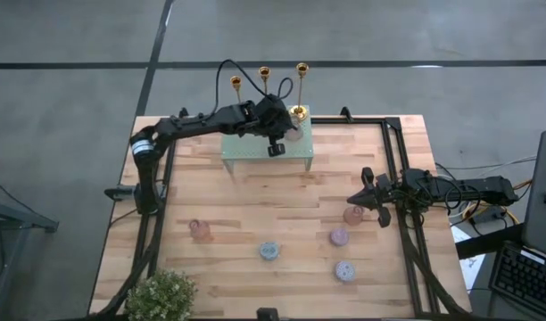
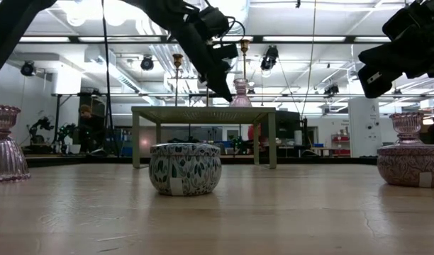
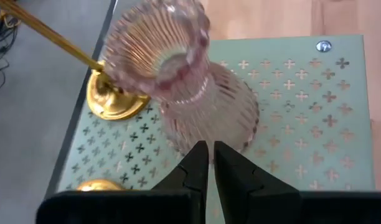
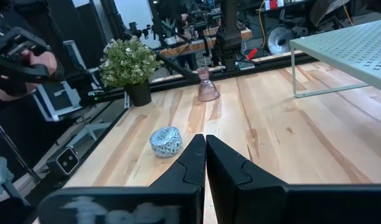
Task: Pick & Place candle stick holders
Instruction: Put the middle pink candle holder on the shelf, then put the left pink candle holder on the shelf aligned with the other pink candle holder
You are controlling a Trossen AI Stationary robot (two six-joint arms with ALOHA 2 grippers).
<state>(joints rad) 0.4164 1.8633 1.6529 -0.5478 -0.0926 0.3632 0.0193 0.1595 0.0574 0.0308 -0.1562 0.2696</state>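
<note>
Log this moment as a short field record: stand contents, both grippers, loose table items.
stand: green perforated stand at the table's far side
on stand: three gold candle stick holders, one pink glass holder
left gripper: shut, empty, over the stand just short of the pink glass holder
right gripper: shut, empty, waiting over the table's right side
loose on table: three floral tins, two pink glass holders, potted plant

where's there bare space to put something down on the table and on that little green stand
Free: the wood between the green stand and the row of tins and glass holders, e.g. just behind the blue tin. On the stand, its front left half is bare. Crowded: the stand's back edge, with the gold candlesticks, the pink glass holder and the left tool.
</note>
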